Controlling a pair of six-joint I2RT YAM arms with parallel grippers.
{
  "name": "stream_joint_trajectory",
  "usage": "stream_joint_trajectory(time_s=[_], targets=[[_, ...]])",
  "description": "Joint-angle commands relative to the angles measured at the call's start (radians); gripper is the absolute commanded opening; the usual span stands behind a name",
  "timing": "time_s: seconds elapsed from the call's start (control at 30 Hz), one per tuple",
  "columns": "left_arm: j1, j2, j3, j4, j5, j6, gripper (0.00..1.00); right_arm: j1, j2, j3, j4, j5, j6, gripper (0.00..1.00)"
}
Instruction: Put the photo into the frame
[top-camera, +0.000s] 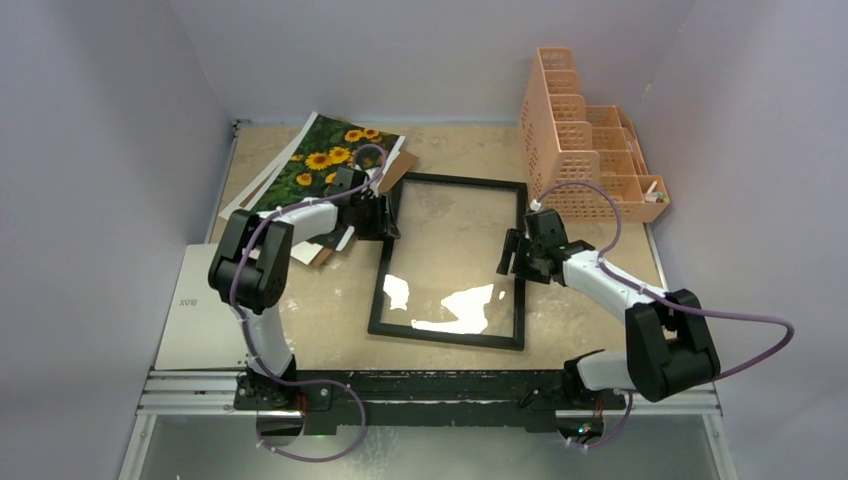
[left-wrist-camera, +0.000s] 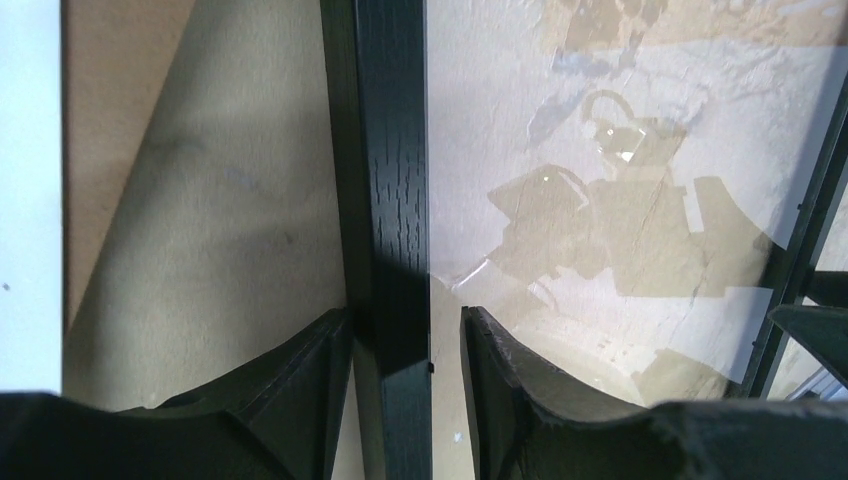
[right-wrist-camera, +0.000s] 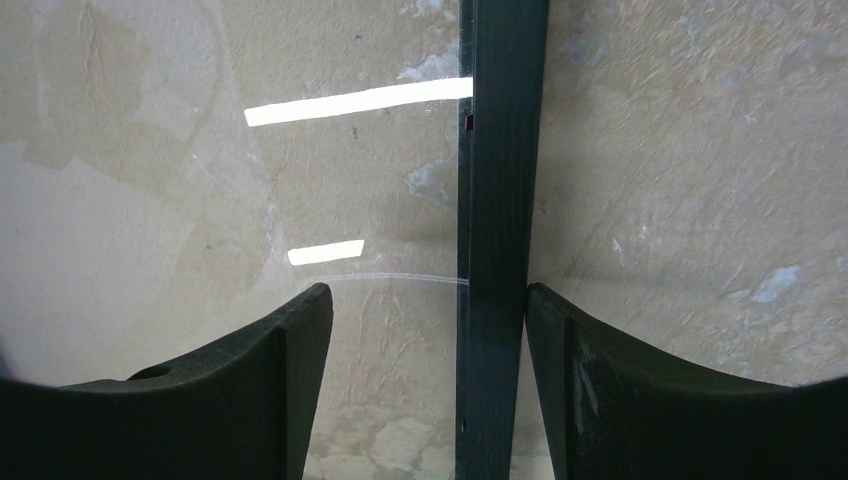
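Observation:
The black frame (top-camera: 386, 280) lies flat mid-table, its glossy glass reflecting lights. The sunflower photo (top-camera: 322, 160) lies at the back left, beside the frame's far left corner, partly under my left arm. My left gripper (top-camera: 387, 216) straddles the frame's left bar (left-wrist-camera: 392, 150). Its jaws (left-wrist-camera: 405, 325) are open: one finger is against the bar's outer side, and the other stands slightly off it over the glass. My right gripper (top-camera: 513, 255) straddles the right bar (right-wrist-camera: 498, 180). Its jaws (right-wrist-camera: 428, 305) are open wide, with the outer finger against the bar.
A peach mesh organizer (top-camera: 590, 150) stands at the back right, close to the frame's far right corner. A brown backing board (top-camera: 400, 170) pokes out beside the photo. A grey plate (top-camera: 195, 320) lies at the left front. Walls enclose the table.

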Motion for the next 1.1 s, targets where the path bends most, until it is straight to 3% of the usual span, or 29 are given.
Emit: stream_joint_trajectory(time_s=[0.0,0.37,0.53,0.73,0.9,1.07], targets=[[-0.032,-0.061,-0.093,-0.063,0.079,-0.022,0.46,0.018,-0.036,-0.029,0.052,-0.154,0.025,0.72],[-0.065,-0.181,-0.240,-0.041,0.055,-0.059,0.46,0.020,-0.075,-0.059,0.071,-0.179,0.081,0.69],[-0.068,-0.251,-0.241,-0.100,-0.047,-0.042,0.48,0.020,-0.135,0.013,-0.043,0.019,0.138,0.70],[-0.066,-0.320,-0.145,-0.226,-0.162,0.030,0.63,0.021,-0.204,0.113,-0.098,0.220,0.147,0.70],[-0.054,-0.376,-0.099,-0.285,-0.259,0.053,0.65,0.028,-0.215,0.147,0.047,0.107,0.075,0.70],[-0.016,-0.432,-0.048,-0.318,-0.422,0.034,0.65,0.054,-0.131,0.202,0.209,-0.029,0.111,0.69]])
